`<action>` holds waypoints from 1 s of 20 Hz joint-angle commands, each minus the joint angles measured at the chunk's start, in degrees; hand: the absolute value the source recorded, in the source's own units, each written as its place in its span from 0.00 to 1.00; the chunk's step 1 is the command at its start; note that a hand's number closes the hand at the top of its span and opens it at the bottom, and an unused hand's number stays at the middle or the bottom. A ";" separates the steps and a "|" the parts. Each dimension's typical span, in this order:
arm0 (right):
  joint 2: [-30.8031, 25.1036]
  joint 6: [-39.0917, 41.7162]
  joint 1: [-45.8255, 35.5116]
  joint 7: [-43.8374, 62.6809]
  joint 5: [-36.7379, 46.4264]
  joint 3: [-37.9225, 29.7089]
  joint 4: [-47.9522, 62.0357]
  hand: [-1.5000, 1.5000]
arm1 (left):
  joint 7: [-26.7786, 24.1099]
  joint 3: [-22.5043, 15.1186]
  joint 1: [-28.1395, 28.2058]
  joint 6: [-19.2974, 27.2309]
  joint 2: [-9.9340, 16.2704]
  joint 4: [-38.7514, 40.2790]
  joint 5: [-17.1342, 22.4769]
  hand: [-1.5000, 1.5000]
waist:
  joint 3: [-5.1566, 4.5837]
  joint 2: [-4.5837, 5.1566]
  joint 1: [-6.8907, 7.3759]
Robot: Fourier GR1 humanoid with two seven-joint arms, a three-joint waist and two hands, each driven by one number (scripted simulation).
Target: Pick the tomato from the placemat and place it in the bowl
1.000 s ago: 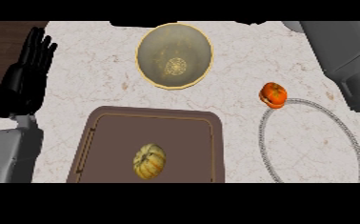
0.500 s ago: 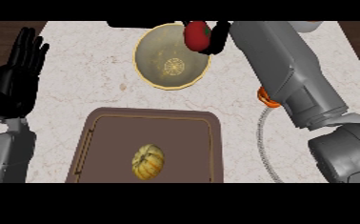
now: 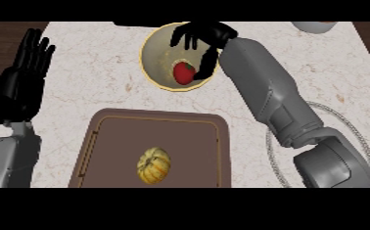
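Note:
The red tomato (image 3: 183,72) lies inside the cream bowl (image 3: 156,57), near the middle of its bottom. My right hand (image 3: 204,32) hovers over the bowl's far right rim, open, with relaxed fingers hanging down and the thumb reaching down beside the tomato. None of its fingers curl round the tomato. The brown placemat (image 3: 115,141) lies near the front and bears a small yellow squash (image 3: 154,165). At the left edge my left hand (image 3: 24,80) rests open, fingers up.
My right forearm (image 3: 271,94) crosses the counter from the lower right up to the bowl. A thin wire ring (image 3: 329,111) lies on the counter at the right, partly under the arm. A pale dish (image 3: 314,26) shows at the far right corner.
Half a second ago my right hand held the tomato above the bowl's far rim. Now the tomato lies in the bowl and the hand is open above it. The left hand stayed put.

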 commanded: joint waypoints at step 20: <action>-14.49 -0.72 3.03 -2.29 -21.37 -23.16 0.76 0.00 | 0.86 -0.41 -3.93 0.79 -0.31 0.20 -0.57 0.50 | 0.14 1.66 2.12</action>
